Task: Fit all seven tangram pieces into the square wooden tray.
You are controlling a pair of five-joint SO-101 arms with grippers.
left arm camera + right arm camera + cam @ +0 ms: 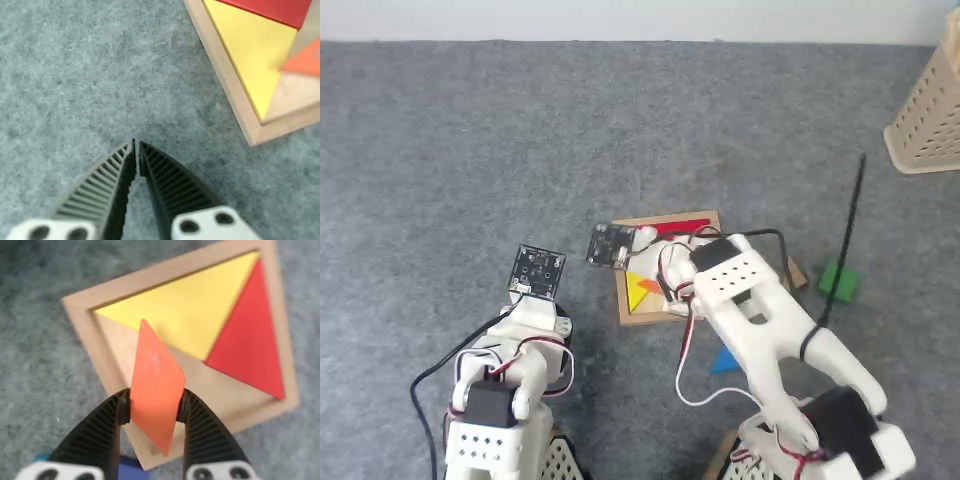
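Nearest you, the left pincer hangs just over the grey bench, its two ribbed jaws closed tip to tip with nothing between them. One corner of the square wooden tray lies near it, off to one side and not touching it. Check the right pincer next: it is clamped on the orange parallelogram piece, one jaw on each long edge, and holds it tilted over the bare wooden part of the tray recess. You cannot tell whether the piece's lower tip touches the wood. A blue piece lies on the bench beside the right arm, outside the tray. Inside the tray, the large yellow triangle and the large red triangle lie flat and meet along one edge. Farther out, a green piece rests on the bench, apart from the tray. At the far edge stands a perforated cream container
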